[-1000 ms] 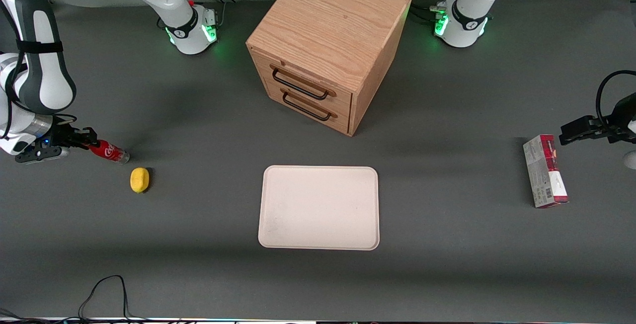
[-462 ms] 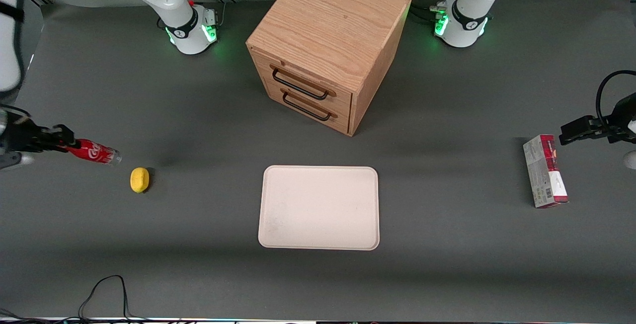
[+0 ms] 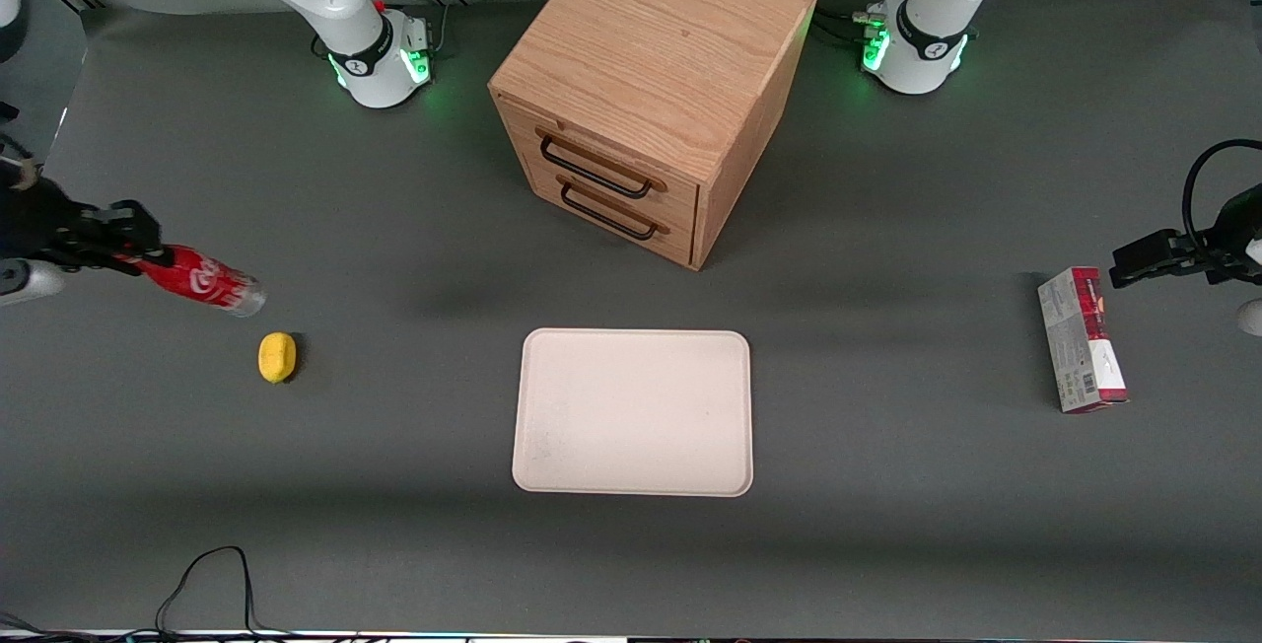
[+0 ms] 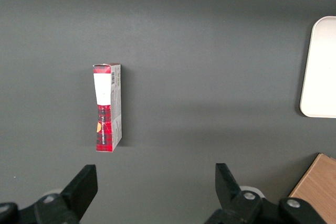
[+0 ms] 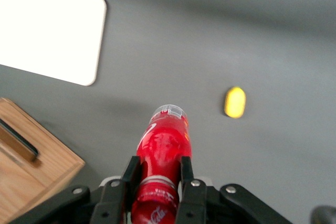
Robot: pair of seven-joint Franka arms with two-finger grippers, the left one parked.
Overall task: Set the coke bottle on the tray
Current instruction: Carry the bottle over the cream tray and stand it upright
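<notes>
My right gripper (image 3: 133, 247) hangs above the table at the working arm's end, shut on the coke bottle (image 3: 202, 280). The bottle is red-labelled with white script, held near its cap end, its clear base pointing toward the table's middle and slightly down. In the right wrist view the bottle (image 5: 164, 153) sits clamped between the two black fingers (image 5: 130, 174) of the gripper (image 5: 157, 174). The cream-white tray (image 3: 633, 412) lies flat at the table's middle, in front of the drawer cabinet, nothing on it; its corner also appears as the tray (image 5: 47, 32) in the wrist view.
A yellow lemon-like lump (image 3: 277, 357) lies on the table a little nearer the front camera than the bottle. A wooden two-drawer cabinet (image 3: 651, 81) stands farther back than the tray. A red-and-grey carton (image 3: 1082, 339) lies toward the parked arm's end.
The gripper has risen off the table with the bottle in it. The bottle now hangs higher, its base swung a little toward the table's middle. Lump, tray and carton have not moved.
</notes>
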